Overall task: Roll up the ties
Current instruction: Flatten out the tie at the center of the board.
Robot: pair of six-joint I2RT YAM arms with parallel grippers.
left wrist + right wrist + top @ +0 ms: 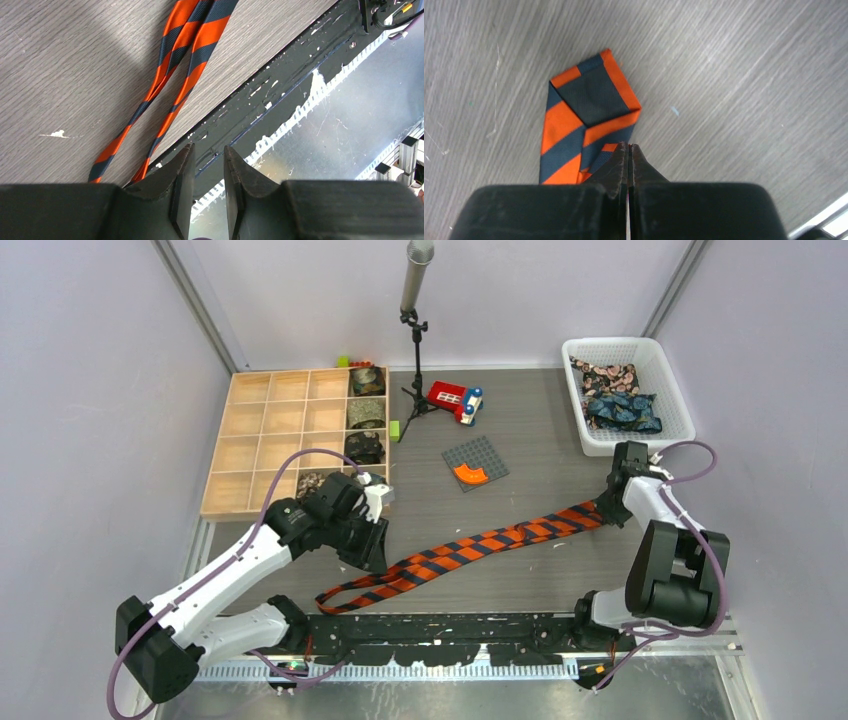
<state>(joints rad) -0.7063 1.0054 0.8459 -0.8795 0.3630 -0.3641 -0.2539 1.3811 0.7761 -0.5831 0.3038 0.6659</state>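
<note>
Right pincer (pixel 628 150) jaws pressed together at folded wide end of striped tie (pixel 584 100); fabric caught or not, cannot tell. Left pincer (pixel 208 152) slightly open, empty, by narrow tail, well apart from white basket (pixel 615 343). Tie stretched on surface (pixel 540 400), wide end near basket. Likely light, limp, slippery: pinch folded end.

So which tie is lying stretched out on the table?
The orange-and-dark striped tie; the other dark printed ties are rolled up in the wooden tray or heaped in the white basket.

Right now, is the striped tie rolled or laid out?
Laid out, unrolled: the striped tie lies stretched across the table, doubled into two strands in the left wrist view. Both ends are doubled back.
</note>
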